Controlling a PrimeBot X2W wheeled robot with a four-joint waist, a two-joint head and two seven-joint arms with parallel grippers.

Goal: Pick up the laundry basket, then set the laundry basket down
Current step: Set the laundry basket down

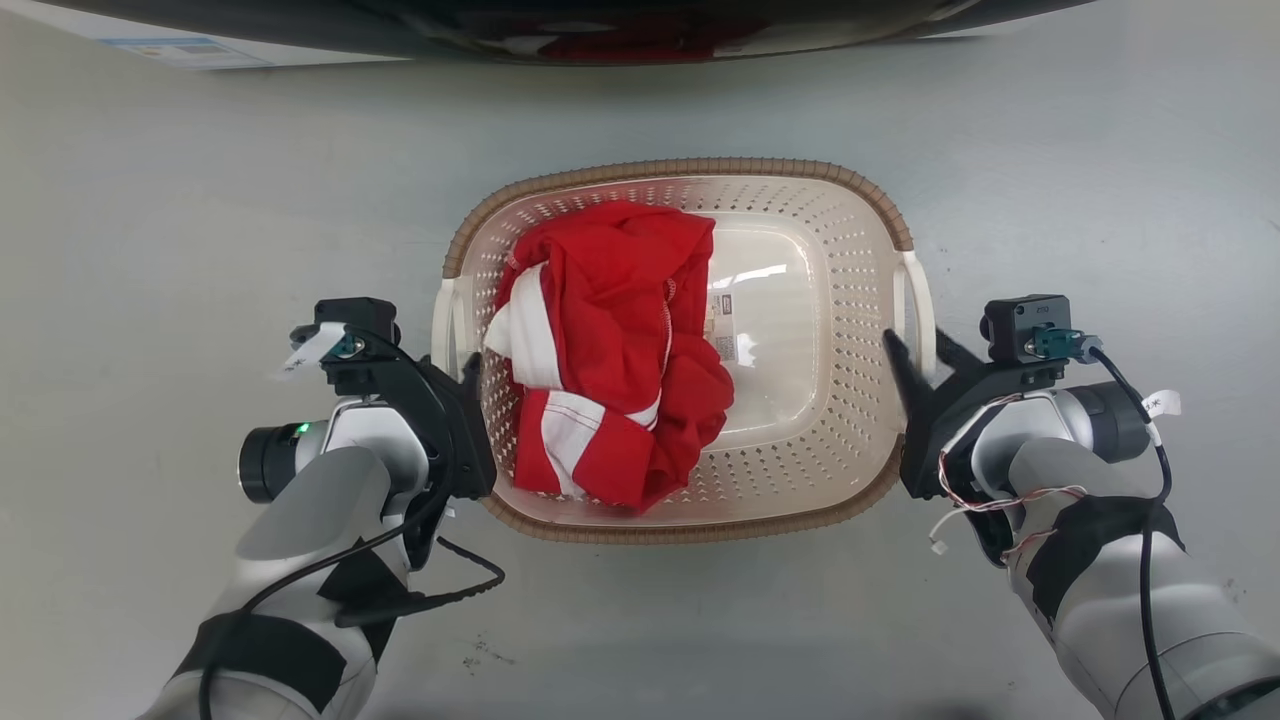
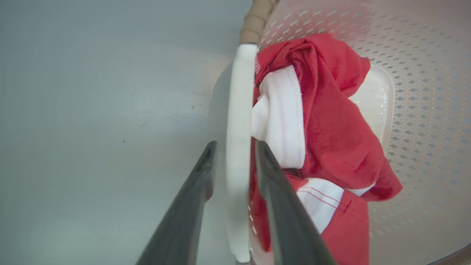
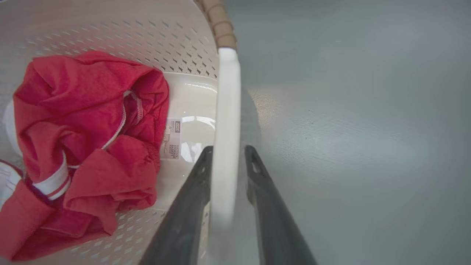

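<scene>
One laundry basket (image 1: pixel 690 168) between left tool (image 2: pixel 235 145), right tool (image 1: pixel 917 342).

One laundry basket (image 1: pixel 690 168), count it, sitting between two hands: left hand (image 2: pixel 235 144), right hand (image 3: pixel 229 148). Two white handles, the left handle (image 1: pixel 445 325) and right handle (image 1: pixel 921 300), one between each hand's fingers. One red-and-white garment (image 1: pixel 610 330), nearer the left hand. One small label (image 1: pixel 722 325).

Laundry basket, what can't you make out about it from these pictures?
- The label: print too small in the head view, blurred in the right wrist view.
- Floor of the laundry basket, left half: head view, covered by the red garment.
</scene>
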